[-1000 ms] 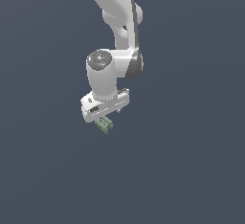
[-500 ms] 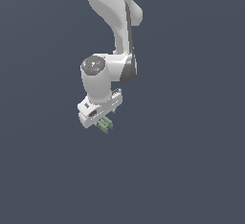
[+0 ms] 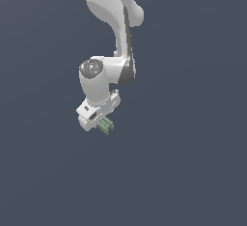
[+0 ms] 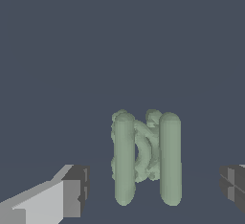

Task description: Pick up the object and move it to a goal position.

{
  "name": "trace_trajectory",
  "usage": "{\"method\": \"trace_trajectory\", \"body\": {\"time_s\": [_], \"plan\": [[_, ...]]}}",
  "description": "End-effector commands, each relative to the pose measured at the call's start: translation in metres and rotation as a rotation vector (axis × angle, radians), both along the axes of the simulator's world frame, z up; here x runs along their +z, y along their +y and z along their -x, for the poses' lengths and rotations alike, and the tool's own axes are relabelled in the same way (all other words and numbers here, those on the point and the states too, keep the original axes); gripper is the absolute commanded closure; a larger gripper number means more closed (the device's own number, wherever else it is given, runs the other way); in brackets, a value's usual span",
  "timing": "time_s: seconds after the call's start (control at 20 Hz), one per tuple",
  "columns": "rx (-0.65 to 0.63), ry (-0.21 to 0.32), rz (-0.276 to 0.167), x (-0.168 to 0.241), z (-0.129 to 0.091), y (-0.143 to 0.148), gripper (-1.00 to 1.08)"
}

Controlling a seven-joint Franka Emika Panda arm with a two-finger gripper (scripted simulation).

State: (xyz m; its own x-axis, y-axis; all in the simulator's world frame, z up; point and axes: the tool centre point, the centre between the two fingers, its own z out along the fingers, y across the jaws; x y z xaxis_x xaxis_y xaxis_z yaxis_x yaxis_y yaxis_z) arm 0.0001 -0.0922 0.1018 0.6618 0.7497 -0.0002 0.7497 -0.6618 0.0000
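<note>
The object (image 3: pixel 106 127) is a tiny pale green piece of short parallel bars, seen just below the white hand in the exterior view. In the wrist view the object (image 4: pixel 146 158) shows two upright bars joined by a knotted crosspiece. My gripper (image 3: pixel 101 122) hangs right over it, open. In the wrist view my gripper (image 4: pixel 154 185) has one dark-padded finger (image 4: pixel 72 192) on one side of the piece and the other finger (image 4: pixel 233 181) on the far side. A gap of background shows between each pad and the nearest bar, so neither touches it.
A flat, uniform dark blue-grey background fills both views. The white arm (image 3: pixel 113 22) reaches down from the exterior view's top edge.
The hand has sunk a little and drifted slightly toward the exterior view's left, closing on the green piece. The piece itself has stayed where it was.
</note>
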Motion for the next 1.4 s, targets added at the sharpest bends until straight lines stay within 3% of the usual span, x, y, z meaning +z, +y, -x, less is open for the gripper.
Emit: {"method": "trace_trajectory", "body": {"time_s": [0.0,0.95,1.0,1.35], "plan": [[0.01,0.0,0.0,-0.001,0.0,-0.001,-0.92],[0.011,0.0,0.0,-0.051,0.0,-0.001,-0.92],[0.011,0.0,0.0,-0.051,0.0,-0.001,1.08],[0.011,0.0,0.0,-0.051,0.0,-0.001,1.08]]}}
